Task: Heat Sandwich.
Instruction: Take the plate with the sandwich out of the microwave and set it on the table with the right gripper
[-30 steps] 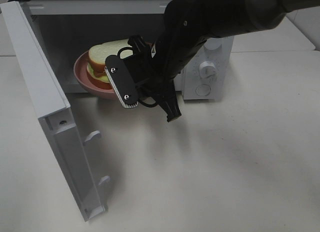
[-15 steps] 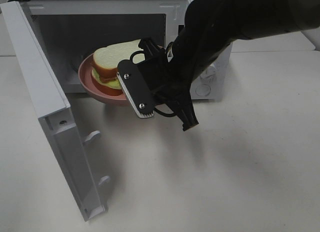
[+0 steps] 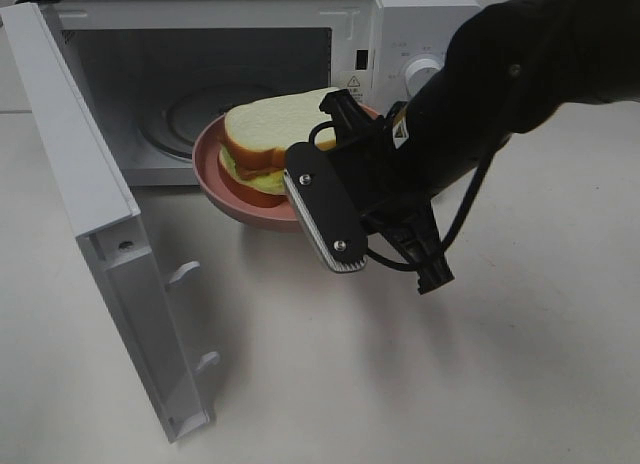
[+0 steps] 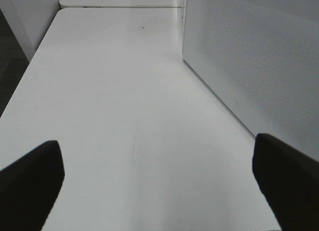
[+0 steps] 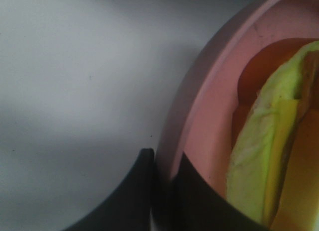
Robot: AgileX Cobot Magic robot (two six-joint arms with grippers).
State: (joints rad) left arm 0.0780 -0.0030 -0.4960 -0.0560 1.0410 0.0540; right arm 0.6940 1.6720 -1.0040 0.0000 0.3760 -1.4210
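Sandwich: the sandwich (image 3: pixel 268 142) lies on a round pink plate (image 3: pixel 215 184), in front of the open microwave's mouth and clear of the cavity floor (the plate is held above the table). Pale bread is on top, with orange-red and yellow-green layers showing along its near edge.

Sandwich direction: its long axis runs roughly left to right in the high view, slightly up toward the right; the cut, layered face turns toward the camera and the left. In the right wrist view the yellow-green layer (image 5: pixel 259 156) sits just inside the plate's rim (image 5: pixel 199 116).

Plate: tilted a little, its near rim lower; its right side is hidden behind the right arm.

Right gripper: the right gripper (image 5: pixel 162 178) is pinched narrow on the plate's rim, one dark finger outside the rim and one inside. From above, the black arm reaches in from the right and covers the grip itself.

Microwave: the white microwave (image 3: pixel 400 29) stands at the back, its door (image 3: pixel 95 234) swung wide to the left, the glass turntable (image 3: pixel 185 114) bare inside.

Left gripper: the left gripper (image 4: pixel 159 181) has its fingers (image 4: pixel 30 181) spread wide with nothing between them (only white table (image 4: pixel 109 91) below), beside a white perforated panel (image 4: pixel 259 57).
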